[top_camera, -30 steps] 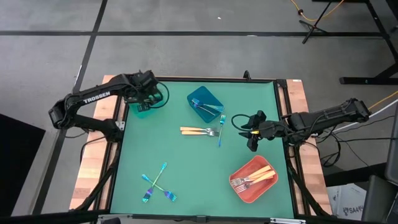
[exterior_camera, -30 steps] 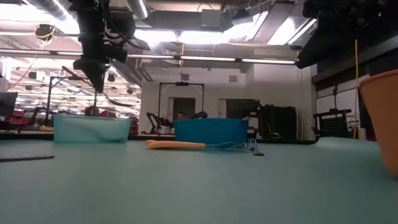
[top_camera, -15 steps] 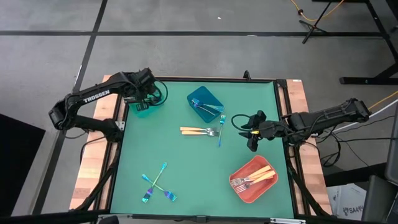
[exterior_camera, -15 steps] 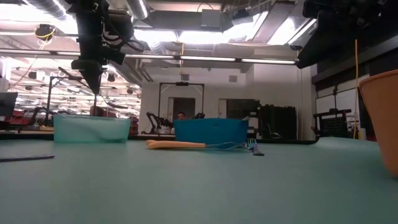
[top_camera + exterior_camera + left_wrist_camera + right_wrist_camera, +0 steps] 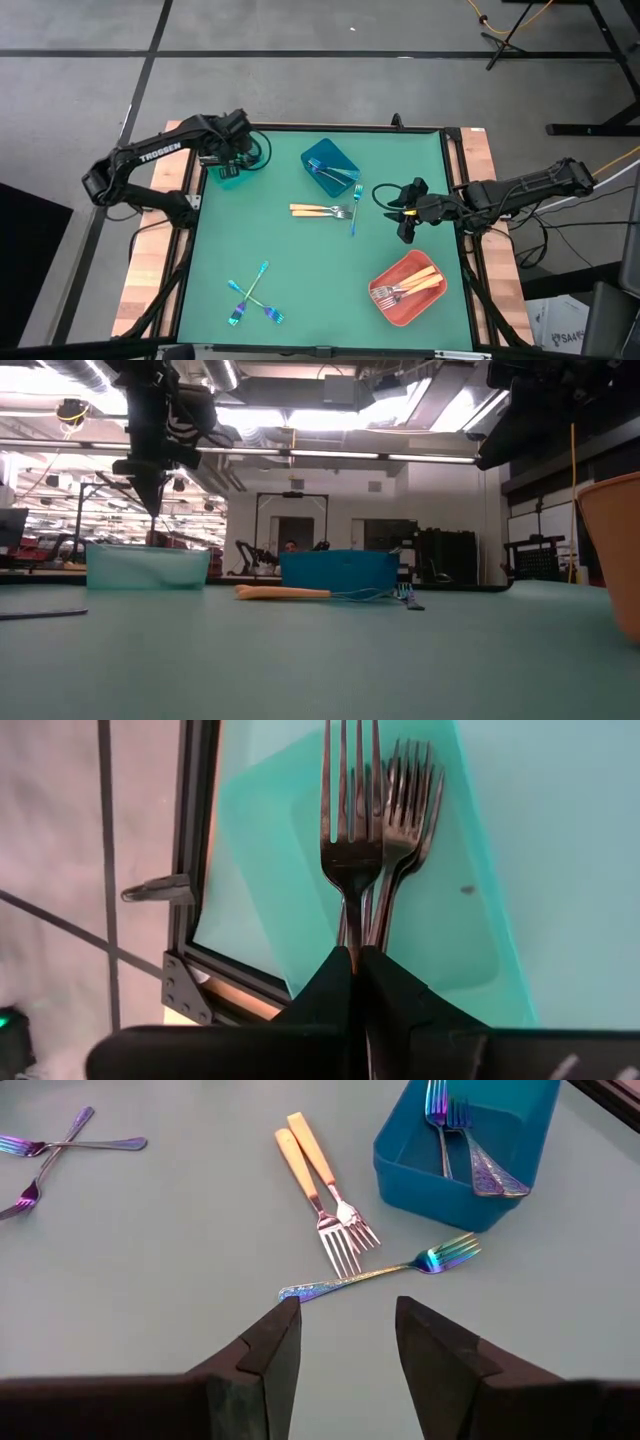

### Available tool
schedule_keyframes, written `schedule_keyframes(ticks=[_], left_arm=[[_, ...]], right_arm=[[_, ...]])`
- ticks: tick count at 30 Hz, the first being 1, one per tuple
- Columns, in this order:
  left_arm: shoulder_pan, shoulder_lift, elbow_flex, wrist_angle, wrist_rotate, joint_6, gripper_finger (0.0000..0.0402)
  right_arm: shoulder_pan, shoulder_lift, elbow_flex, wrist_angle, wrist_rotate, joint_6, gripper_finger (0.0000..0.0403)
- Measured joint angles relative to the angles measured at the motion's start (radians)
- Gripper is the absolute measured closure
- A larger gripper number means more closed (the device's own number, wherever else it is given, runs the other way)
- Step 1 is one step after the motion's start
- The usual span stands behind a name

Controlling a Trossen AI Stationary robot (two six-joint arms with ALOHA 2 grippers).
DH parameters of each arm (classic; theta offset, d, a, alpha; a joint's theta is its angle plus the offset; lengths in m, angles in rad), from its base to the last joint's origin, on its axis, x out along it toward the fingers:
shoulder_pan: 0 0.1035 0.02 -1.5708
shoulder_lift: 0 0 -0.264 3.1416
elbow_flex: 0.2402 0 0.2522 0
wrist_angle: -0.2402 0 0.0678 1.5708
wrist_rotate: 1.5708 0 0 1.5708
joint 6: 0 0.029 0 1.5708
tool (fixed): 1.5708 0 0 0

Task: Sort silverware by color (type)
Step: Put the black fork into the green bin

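While hanging over the teal bin (image 5: 229, 176) from above: left gripper (image 5: 236, 158) at the far-left corner. Left wrist: pinching a black fork (image 5: 350, 815) above others binned. Right wrist: right gripper (image 5: 345, 1342) spread above an iridescent fork (image 5: 385, 1270). Probably mid-drop; next, letting go.

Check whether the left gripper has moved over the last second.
Yes, slightly: the left gripper has shifted a little and stays above the translucent teal plastic bin, clamping a black fork.

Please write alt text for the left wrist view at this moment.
The shut left gripper holds a black fork by its handle, tines pointing away, above a translucent teal bin that already holds other dark forks. The bin sits at the green table's edge.
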Motion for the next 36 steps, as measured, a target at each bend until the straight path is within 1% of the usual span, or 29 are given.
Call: schedule_keyframes(ticks=[8, 14, 18, 23, 36], left_arm=[[0.028, 0.077, 0.000, 0.000, -0.001, 0.003, 0.0392], [0.041, 0.131, 0.000, 0.001, 0.005, 0.069, 0.0392], [0.044, 0.155, 0.000, 0.003, 0.013, 0.080, 0.0392], [0.068, 0.187, 0.000, 0.004, 0.057, 0.104, 0.0392], [0.132, 0.249, 0.000, 0.006, 0.060, 0.105, 0.0392]], right_arm=[[0.000, 0.000, 0.000, 0.000, 0.000, 0.000, 0.0249], [0.000, 0.000, 0.000, 0.000, 0.000, 0.000, 0.0249], [0.000, 0.000, 0.000, 0.000, 0.000, 0.000, 0.0249], [0.000, 0.000, 0.000, 0.000, 0.000, 0.000, 0.0249], [0.000, 0.000, 0.000, 0.000, 0.000, 0.000, 0.0249]])
